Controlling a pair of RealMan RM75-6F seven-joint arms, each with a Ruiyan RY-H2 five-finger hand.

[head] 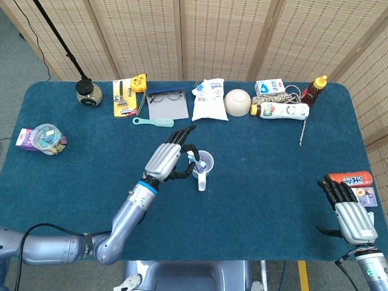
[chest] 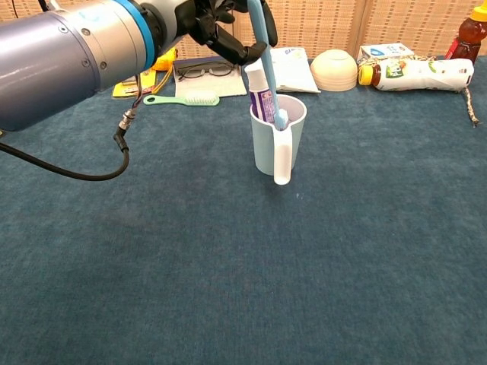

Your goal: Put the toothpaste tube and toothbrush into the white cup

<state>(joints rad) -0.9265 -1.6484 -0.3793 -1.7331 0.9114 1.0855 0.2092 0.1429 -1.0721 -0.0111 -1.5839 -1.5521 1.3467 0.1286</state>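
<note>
The white cup point(head: 204, 163) point(chest: 268, 144) stands upright mid-table, its handle toward the front. A white toothpaste tube point(chest: 261, 90) with purple print stands inside it. A light blue toothbrush point(chest: 260, 34) leans steeply with its lower end point(chest: 281, 118) inside the cup's rim. My left hand point(head: 171, 155) point(chest: 221, 26) is just left of the cup and pinches the toothbrush's upper handle, the other fingers stretched out. My right hand point(head: 350, 209) lies at the table's front right, fingers apart and holding nothing, far from the cup.
A green brush point(head: 154, 122) point(chest: 185, 98) lies behind the cup. Along the back edge are glasses point(head: 165, 96), a white pouch point(head: 210, 100), a bowl point(head: 237, 102) and a lying bottle point(head: 284, 110). A red pack point(head: 353, 179) sits beside my right hand.
</note>
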